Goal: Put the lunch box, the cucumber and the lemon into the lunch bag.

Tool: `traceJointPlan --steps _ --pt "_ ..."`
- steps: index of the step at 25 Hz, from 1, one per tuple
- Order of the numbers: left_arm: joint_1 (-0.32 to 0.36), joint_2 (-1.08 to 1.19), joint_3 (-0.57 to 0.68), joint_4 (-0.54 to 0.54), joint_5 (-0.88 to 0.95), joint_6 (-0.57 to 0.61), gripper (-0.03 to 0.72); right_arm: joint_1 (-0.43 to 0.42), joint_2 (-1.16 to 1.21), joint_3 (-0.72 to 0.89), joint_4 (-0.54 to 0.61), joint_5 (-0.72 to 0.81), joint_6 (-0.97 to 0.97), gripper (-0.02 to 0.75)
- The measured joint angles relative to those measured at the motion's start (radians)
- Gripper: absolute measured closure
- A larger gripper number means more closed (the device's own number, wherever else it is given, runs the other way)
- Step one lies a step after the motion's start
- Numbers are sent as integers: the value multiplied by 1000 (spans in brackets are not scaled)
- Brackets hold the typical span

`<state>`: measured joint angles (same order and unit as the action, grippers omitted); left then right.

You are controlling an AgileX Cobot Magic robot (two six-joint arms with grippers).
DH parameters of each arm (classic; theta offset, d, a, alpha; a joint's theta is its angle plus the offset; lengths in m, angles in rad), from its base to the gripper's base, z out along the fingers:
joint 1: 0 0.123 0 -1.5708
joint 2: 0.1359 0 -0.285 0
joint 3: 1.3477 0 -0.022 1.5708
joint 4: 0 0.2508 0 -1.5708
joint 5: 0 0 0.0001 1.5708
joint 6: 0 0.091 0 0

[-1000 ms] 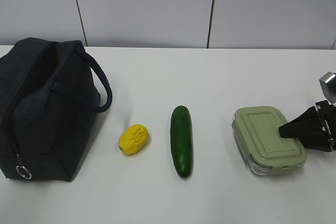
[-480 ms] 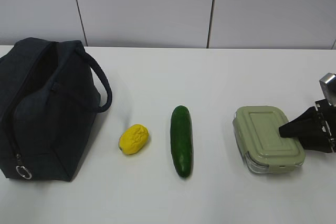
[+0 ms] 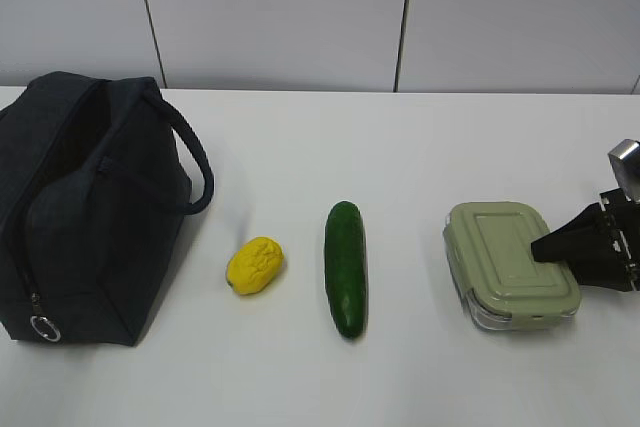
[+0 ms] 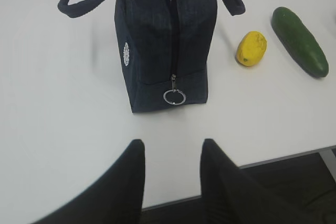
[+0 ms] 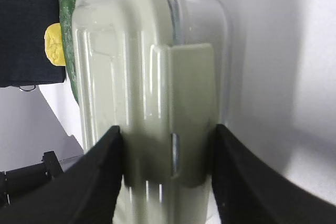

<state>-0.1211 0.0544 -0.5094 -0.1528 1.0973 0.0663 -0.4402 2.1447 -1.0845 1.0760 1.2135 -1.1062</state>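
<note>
Vs 1 s ago: pale sage-green lidded clear lunch box point(image 3: 513, 265) has turned slightly, now sits squarer to the table edge; since half a sec ago no visible change. Lemon, cucumber and bag unchanged.

Right gripper point(image 5: 167, 167) is clamped on the lunch box at its 3 o'clock end: black fingers point(image 5: 102, 174) press on either side of the lid's end clip, w/ lid filling the wrist view. In the ext view the gripper point(image 3: 545, 247) comes in from 3 o'clock, tip over the lid's right edge. Box looks to rest on the white table point(image 3: 300, 147); can't tell if lifted. Contents of box not discernible.

Boxy dark navy fabric lunch bag point(image 3: 85, 207) stands at 9 o'clock of the table, top gaping, metal ring pull point(image 4: 174, 96) hanging at its near end. Interior dark; can't tell if anything's inside.

Small bumpy yellow lemon point(image 3: 255, 265) lies on the table just right of the bag; smooth dark green cucumber point(image 3: 346, 267) lies btwn lemon and box, long axis 12-to-6. None touching.

Left gripper point(image 4: 172, 174) hovers near the table's front edge, at 6 o'clock of the bag, fingers part-way apart, holding nothing.
</note>
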Motion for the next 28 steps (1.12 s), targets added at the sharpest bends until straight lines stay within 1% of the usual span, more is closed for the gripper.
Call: traceJointPlan --steps 28 --pt "0 0 0 0 0 0 449 0 0 0 2 0 8 356"
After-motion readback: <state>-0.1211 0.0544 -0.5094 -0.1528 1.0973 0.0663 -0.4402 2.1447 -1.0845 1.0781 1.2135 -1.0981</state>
